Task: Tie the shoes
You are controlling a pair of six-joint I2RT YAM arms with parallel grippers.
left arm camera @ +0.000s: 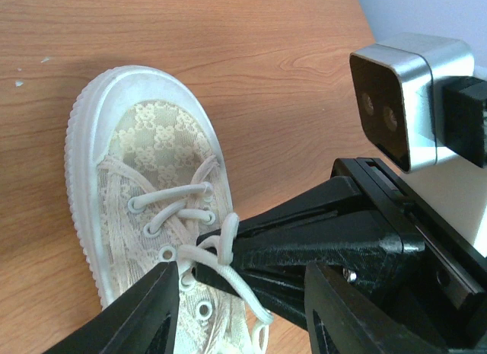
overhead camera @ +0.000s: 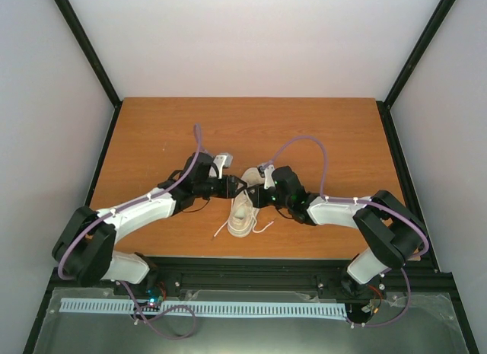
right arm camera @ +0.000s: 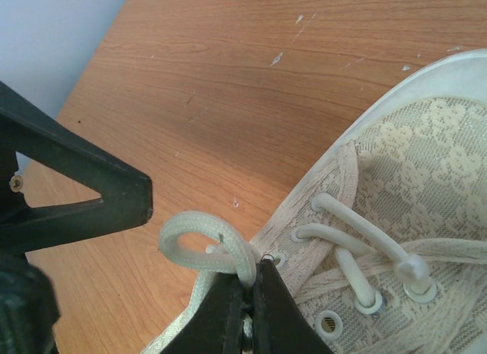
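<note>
The cream sneaker (overhead camera: 242,218) was set close to the middle of the near edge of the worktop (overhead camera: 152,133), heel turned toward that edge, with the loose ends of the white lace (right arm camera: 194,222) trailed on either side. Over the laced part, a loop of lace was pinched between the closed fingers of the right hand (right arm camera: 249,276). The left hand (left arm camera: 243,297) was held open, fingers wide apart, the right hand's tip seen between them

One sneaker (overhead camera: 243,214) with one lace (right arm camera: 204,243), on one table (overhead camera: 152,133). Two arms: left arm (overhead camera: 144,209) and right arm (overhead camera: 342,211). Two grippers: left gripper (overhead camera: 234,186) and right gripper (right arm camera: 249,275).
</note>
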